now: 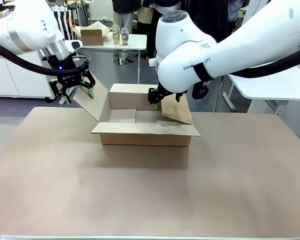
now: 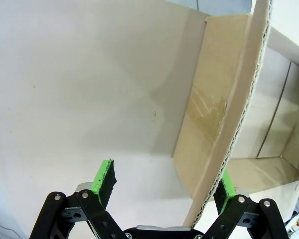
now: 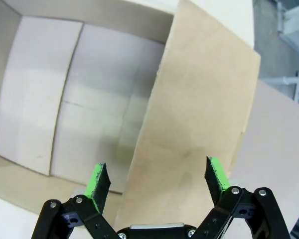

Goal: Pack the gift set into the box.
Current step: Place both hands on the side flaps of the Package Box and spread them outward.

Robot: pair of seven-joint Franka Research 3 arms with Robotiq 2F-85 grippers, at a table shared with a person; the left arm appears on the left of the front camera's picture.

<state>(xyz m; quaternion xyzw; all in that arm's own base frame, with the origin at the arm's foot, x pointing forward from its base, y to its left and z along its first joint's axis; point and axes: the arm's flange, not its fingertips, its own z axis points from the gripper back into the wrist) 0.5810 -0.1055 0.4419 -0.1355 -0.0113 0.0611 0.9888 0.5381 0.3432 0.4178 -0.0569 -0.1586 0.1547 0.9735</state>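
Note:
The box (image 1: 145, 134) stands open in the middle of the table, and I see only bare cardboard on its floor (image 3: 89, 99). My left gripper (image 1: 79, 96) is open at the box's left flap (image 1: 90, 102). In the left wrist view that flap (image 2: 224, 99) rises edge-on between the left gripper's (image 2: 165, 177) green pads, close to the right pad. My right gripper (image 1: 156, 101) is open at the right flap (image 1: 177, 112). The right flap (image 3: 199, 124) stands between the right gripper's (image 3: 157, 172) spread fingers. The gift set is out of view.
The brown table top (image 1: 140, 190) stretches wide in front of the box. Behind, a white table carries a small carton (image 1: 92, 34) and bottles (image 1: 120, 35). Another white table (image 1: 270, 85) stands at the right. People stand in the background.

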